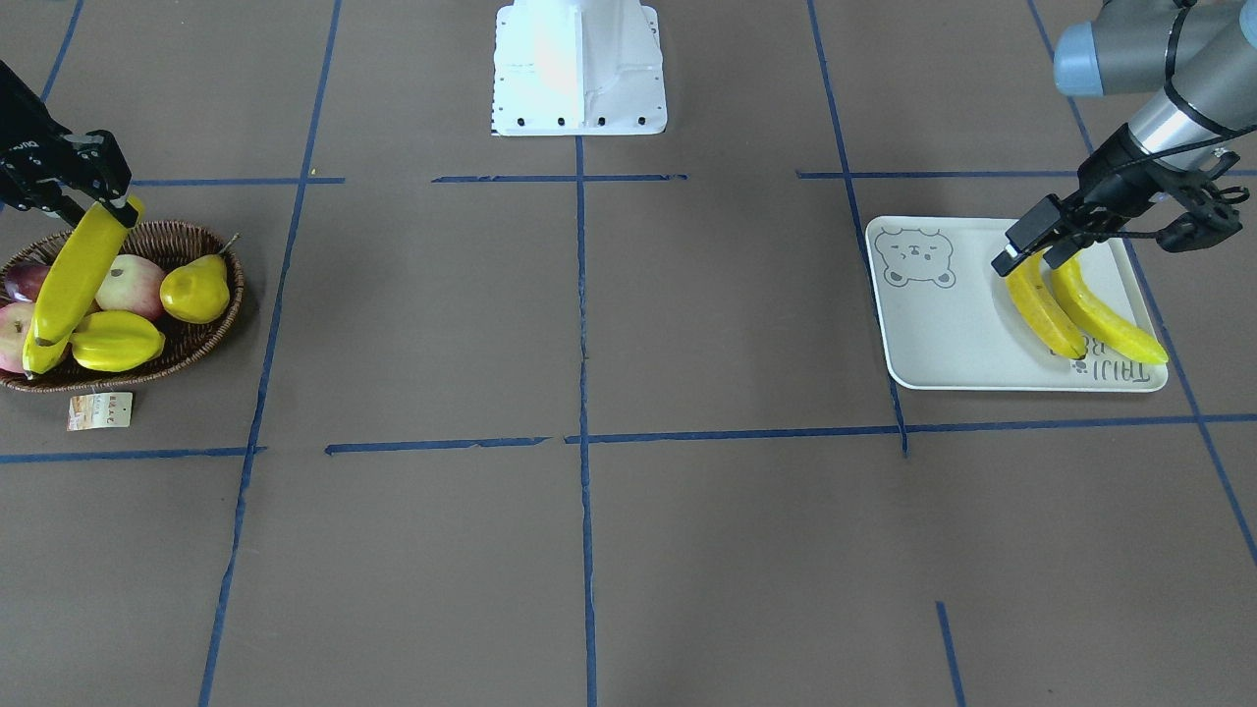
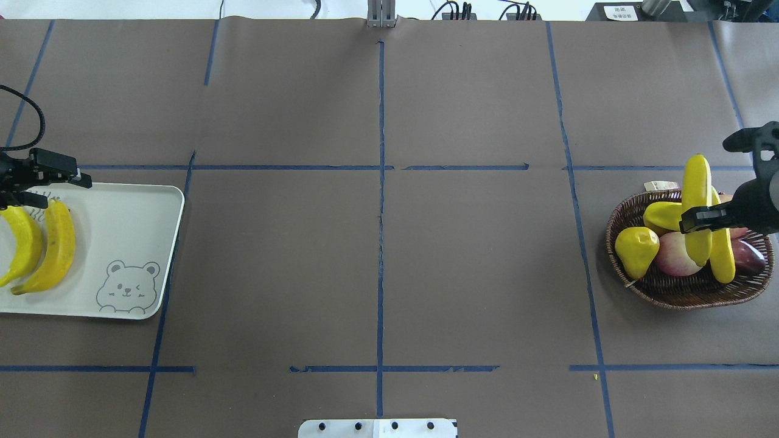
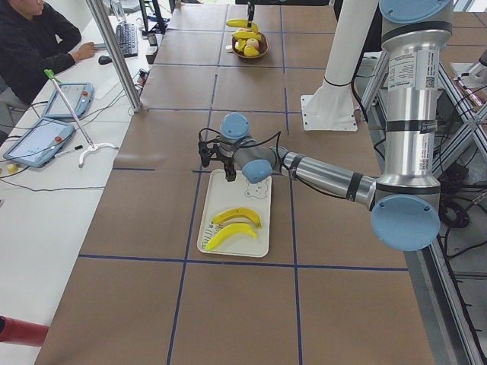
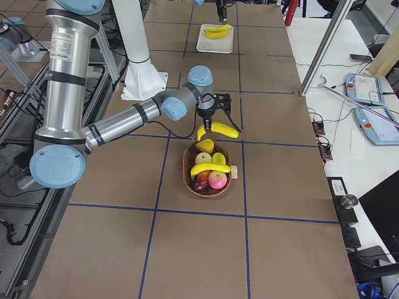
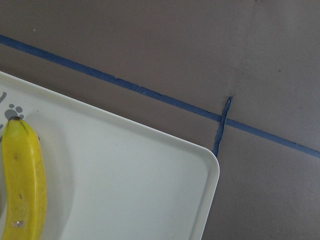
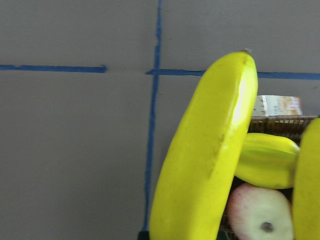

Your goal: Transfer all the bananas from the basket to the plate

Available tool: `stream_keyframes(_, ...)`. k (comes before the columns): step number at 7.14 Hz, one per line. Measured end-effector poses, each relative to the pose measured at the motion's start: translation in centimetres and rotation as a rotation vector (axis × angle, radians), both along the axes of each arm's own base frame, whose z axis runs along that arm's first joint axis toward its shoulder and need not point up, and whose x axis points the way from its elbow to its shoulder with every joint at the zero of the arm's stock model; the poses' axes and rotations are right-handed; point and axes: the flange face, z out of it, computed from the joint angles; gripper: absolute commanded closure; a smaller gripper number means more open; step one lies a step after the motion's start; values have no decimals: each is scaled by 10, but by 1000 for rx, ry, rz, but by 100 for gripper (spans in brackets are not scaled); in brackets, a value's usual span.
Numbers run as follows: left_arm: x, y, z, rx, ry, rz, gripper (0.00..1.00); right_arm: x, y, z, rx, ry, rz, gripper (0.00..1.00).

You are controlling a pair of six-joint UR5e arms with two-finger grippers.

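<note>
**Third banana up, plate far off to the left**

The right gripper [image 2: 698, 220] was clamped across a banana [image 2: 695, 182] and held it above the basket [image 2: 688, 295]. The fruit's long axis ran from the robot's side toward the operators' side, with the far end jutting past the basket's rim. Just beside it a fourth banana [image 2: 722, 255] lay inside the basket among the pear [image 2: 636, 250], the starfruit [image 2: 662, 214] and the apples [image 2: 674, 255].

The plate [image 2: 122, 213] sat well apart at the table's opposite end, to the robot's left. The carry would probably have to cross the whole table, and the left arm was much the nearer to it. Two bananas [image 2: 58, 243] already lay side by side there. The left gripper [image 1: 1031, 257] hovered over their stem ends, fingers apart and apparently empty.

In the front-facing view the two basket bananas overlapped and were hard to separate. The left wrist view showed no fingers, only the plate's corner and one banana.
</note>
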Motion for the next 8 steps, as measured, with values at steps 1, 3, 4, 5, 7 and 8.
stream_keyframes(1, 5, -7, -17, -15, 30, -21, 0, -5, -9, -29, 15, -81, -38, 100)
stream_keyframes(3, 37, -21, -77, -40, 161, -54, 1, -30, -32, -104, 18, -229, -76, 100)
stream_keyframes(4, 67, -18, -111, -70, 258, -50, 1, -53, -32, -145, 3, -295, -63, 100)
stream_keyframes(5, 93, -15, -144, -108, 344, -46, 0, -87, -23, -180, -13, -360, -25, 100)
stream_keyframes(7, 132, -11, -211, -162, 464, -55, 0, -165, 20, -220, -23, -499, 60, 100)
stream_keyframes(8, 148, -7, -239, -172, 509, -61, 1, -192, 43, -229, -22, -552, 77, 100)
